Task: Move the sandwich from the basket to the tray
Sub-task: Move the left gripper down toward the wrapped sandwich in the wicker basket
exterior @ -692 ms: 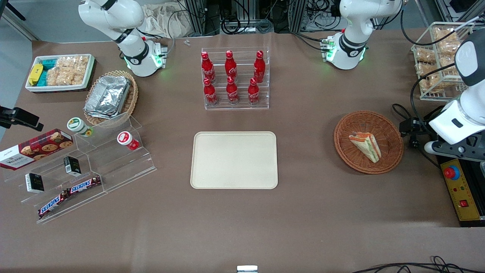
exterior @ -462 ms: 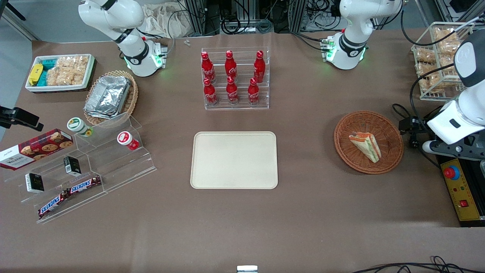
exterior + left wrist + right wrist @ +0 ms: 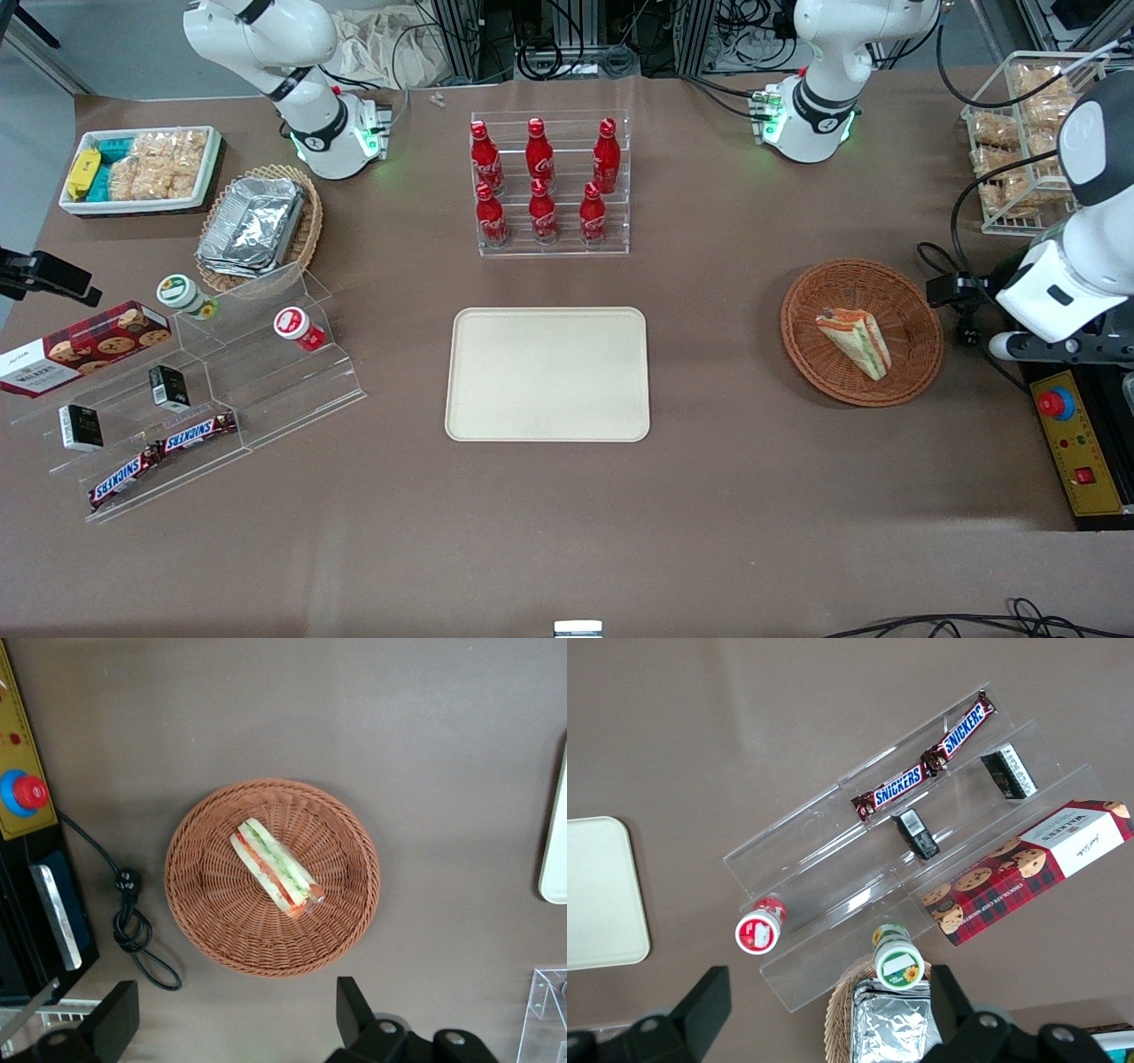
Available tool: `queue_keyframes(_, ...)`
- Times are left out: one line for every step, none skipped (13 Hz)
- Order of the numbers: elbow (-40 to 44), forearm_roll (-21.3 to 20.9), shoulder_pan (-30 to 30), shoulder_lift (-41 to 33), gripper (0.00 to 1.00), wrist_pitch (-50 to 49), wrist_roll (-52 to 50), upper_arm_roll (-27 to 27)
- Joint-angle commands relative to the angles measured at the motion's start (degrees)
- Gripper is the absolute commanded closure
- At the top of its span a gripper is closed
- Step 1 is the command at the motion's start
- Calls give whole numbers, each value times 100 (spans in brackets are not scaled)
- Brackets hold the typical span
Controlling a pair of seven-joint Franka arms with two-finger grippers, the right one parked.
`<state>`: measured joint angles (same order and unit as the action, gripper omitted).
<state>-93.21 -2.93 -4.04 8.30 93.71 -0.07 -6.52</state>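
The sandwich (image 3: 855, 341), a pale bread wedge with orange and green filling, lies in the round brown wicker basket (image 3: 912, 301). It also shows in the left wrist view (image 3: 276, 866), inside the basket (image 3: 350, 904). The beige tray (image 3: 547, 374) lies flat at the table's middle, empty; its edge shows in the left wrist view (image 3: 556, 842). My left gripper (image 3: 952, 290) hangs above the table beside the basket, toward the working arm's end. In the wrist view the gripper (image 3: 235, 1028) is open and empty, its fingers (image 3: 356, 1014) wide apart.
A black cable with a plug (image 3: 128, 921) lies beside the basket. A yellow control box with a red button (image 3: 1056, 405) sits at the table edge. A white wire rack of snacks (image 3: 1019, 142) and a rack of red bottles (image 3: 542, 182) stand farther from the front camera.
My left arm has shifted slightly. The sandwich, basket and tray have not moved.
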Motion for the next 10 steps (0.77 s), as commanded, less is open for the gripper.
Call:
queue_keyframes(-1010, -32, -8, -476, 0, 838, -256, 36)
queue_keyframes(-1336, -32, -17, -574, 0, 1025, -553, 54)
queue_keyframes(-1479, -50, -26, -531, 0, 1088, -1182, 54)
queue_keyframes(-1585, -102, -18, -435, 0, 1288, -1589, 54)
queue_keyframes(-1838, -103, -26, -443, 0, 1682, -1776, 54)
queue_keyframes(-2119, -94, -26, -469, 0, 2025, -1995, 63)
queue_keyframes(-2374, -85, -61, -461, 0, 2342, -2537, 72)
queue_keyframes(-2690, -94, -183, -461, 0, 2806, -3142, 63)
queue_keyframes(-3024, -103, -202, -504, 0, 3220, -3392, 63)
queue_keyframes(-3279, -94, -237, -522, 0, 3511, -3508, 72)
